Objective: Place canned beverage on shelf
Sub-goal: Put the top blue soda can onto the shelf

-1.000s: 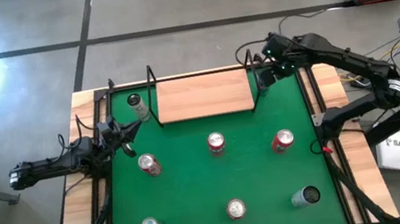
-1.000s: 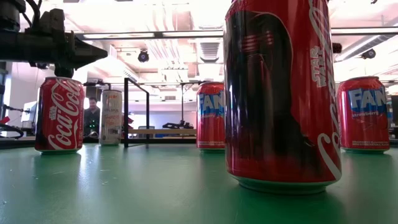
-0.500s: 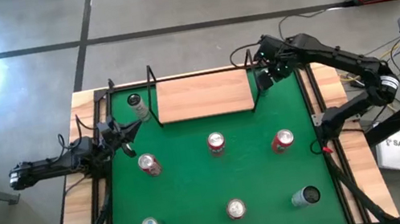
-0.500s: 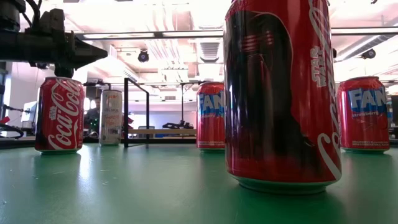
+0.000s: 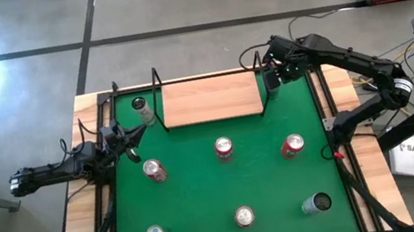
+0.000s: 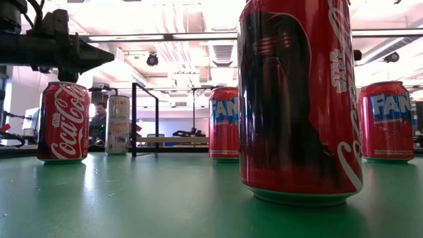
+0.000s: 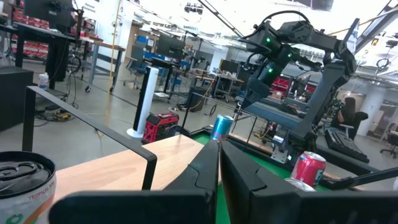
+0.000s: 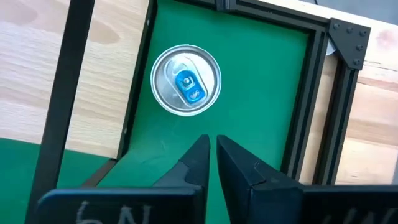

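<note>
Hovering over the far right corner of the green mat (image 5: pixel 202 188), the right gripper (image 8: pixel 210 163) sits above a blue-tabbed can (image 8: pixel 186 79) standing upright just beside the shelf (image 5: pixel 211 99), off its right edge, on the mat rather than on the board. Jaws look nearly closed — only a thin slit between the fingers, holding nothing. Risk, as I judge it: coming down w/ jaws that narrow would hit the lid and tip the can; they'd need to spread first. A black upright (image 8: pixel 66 87) stands close beside the can, so a finger could snag it. Can's long axis is vertical, lid facing up toward the wrist cam. Left gripper (image 7: pixel 219 163) waits at the tabletop's left side — jaws likewise almost shut, empty — near a silver can (image 5: pixel 139 104) at the shelf's left end.
</note>
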You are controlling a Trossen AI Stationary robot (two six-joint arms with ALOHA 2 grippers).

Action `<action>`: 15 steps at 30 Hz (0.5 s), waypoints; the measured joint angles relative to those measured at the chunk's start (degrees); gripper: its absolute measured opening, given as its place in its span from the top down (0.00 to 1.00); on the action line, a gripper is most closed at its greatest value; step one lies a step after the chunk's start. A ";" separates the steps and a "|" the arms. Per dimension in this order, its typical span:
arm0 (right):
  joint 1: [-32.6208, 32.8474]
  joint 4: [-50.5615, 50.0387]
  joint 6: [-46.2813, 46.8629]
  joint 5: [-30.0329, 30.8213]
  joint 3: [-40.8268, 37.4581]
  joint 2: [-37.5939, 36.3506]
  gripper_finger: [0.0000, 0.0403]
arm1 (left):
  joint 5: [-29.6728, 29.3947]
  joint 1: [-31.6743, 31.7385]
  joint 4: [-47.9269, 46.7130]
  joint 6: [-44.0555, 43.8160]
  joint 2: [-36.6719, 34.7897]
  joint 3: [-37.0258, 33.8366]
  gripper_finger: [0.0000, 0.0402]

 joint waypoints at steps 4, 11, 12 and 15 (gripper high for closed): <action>0.00 -0.05 0.23 0.03 -0.02 0.09 0.83 | -0.01 0.01 0.01 0.00 0.01 -0.01 1.00; 0.00 0.42 4.66 0.14 -0.02 0.11 0.58 | 0.00 0.00 0.00 0.00 0.00 -0.02 1.00; 0.00 0.66 5.25 0.13 -0.02 0.11 0.55 | 0.00 0.02 0.00 -0.02 0.00 -0.02 1.00; 0.00 1.44 6.50 0.11 -0.04 0.11 0.47 | 0.00 0.02 0.00 0.00 0.02 -0.02 1.00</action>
